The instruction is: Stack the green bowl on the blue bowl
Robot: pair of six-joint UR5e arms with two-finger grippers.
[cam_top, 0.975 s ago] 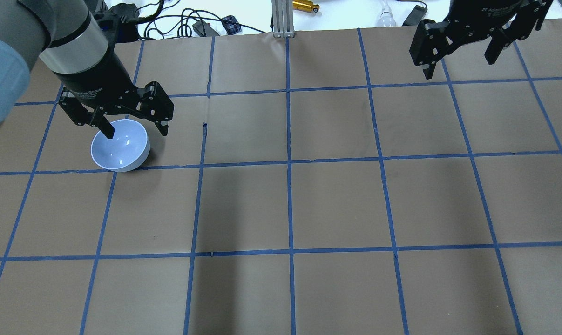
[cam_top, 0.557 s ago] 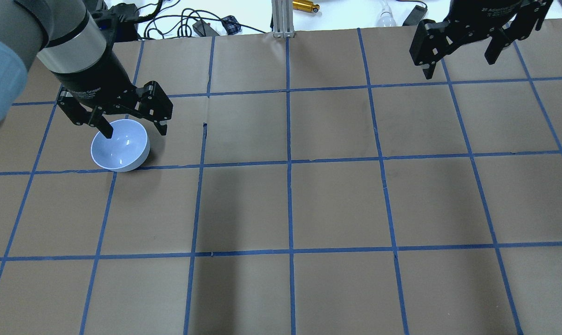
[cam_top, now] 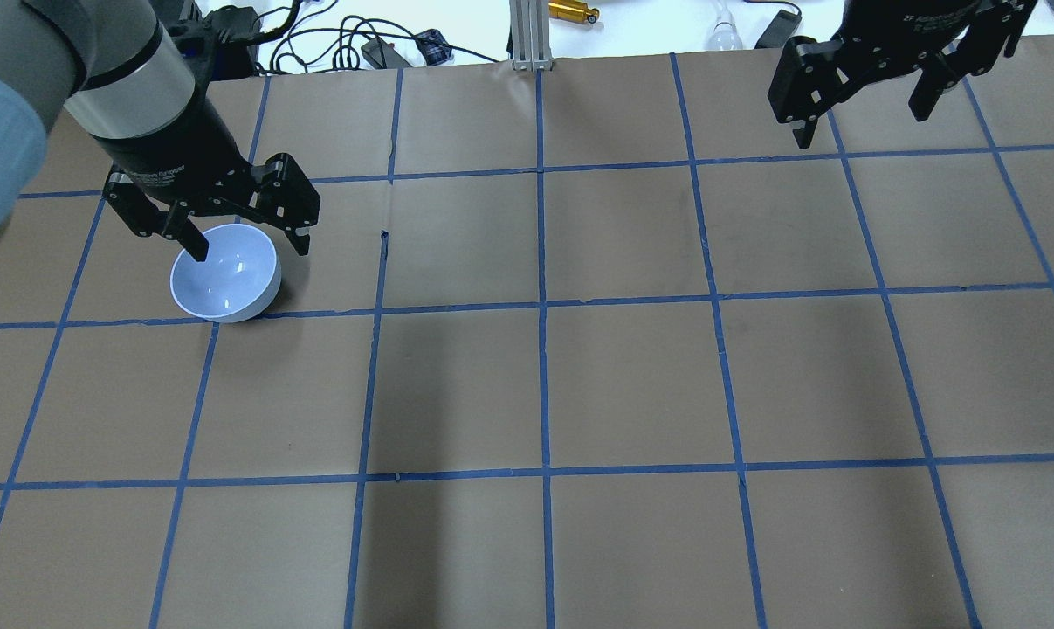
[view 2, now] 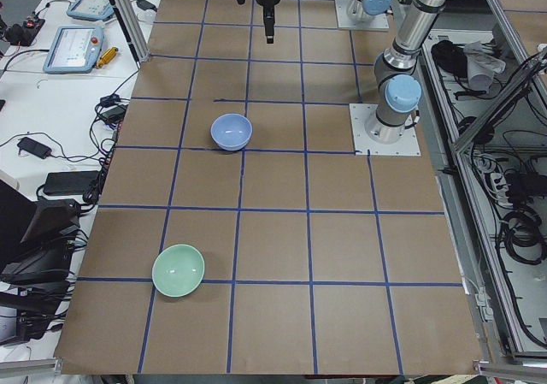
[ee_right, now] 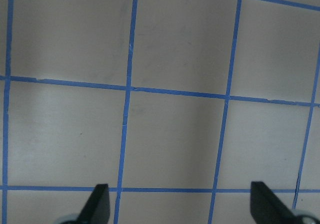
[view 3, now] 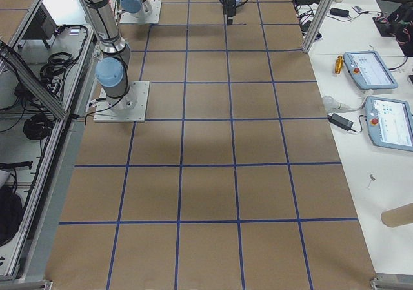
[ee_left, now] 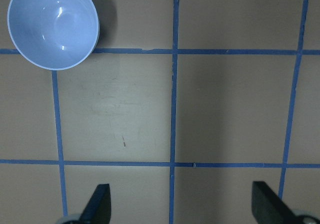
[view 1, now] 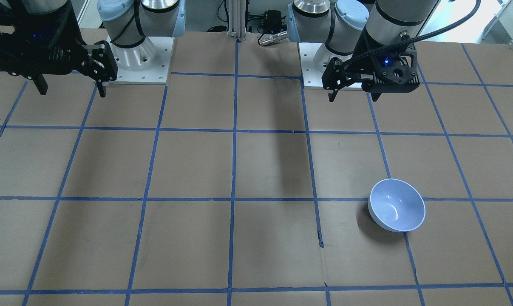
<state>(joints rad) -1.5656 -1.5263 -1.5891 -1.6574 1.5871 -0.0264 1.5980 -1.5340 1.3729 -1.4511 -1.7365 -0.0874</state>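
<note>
The blue bowl (cam_top: 225,284) stands upright and empty on the brown table, left of centre; it also shows in the front-facing view (view 1: 396,205), the exterior left view (view 2: 231,132) and the left wrist view (ee_left: 52,27). The green bowl (view 2: 178,270) shows whole only in the exterior left view, upright near the table's end on my left, about two grid squares from the blue bowl. My left gripper (cam_top: 248,251) is open and empty, held high above the table near the blue bowl (view 1: 353,97) (ee_left: 182,204). My right gripper (cam_top: 862,127) is open and empty, high at the far right (view 1: 71,90) (ee_right: 182,204).
Blue tape lines grid the brown table (cam_top: 631,384). An aluminium post (cam_top: 527,35), cables and a gold cylinder (cam_top: 573,10) lie along the far edge. The two arm bases (view 1: 139,63) (view 1: 324,63) stand at the robot's side. Side benches carry tablets (view 2: 75,46) (view 3: 387,119).
My left gripper has barely moved, still open. The blue bowl and my right gripper have not moved.
</note>
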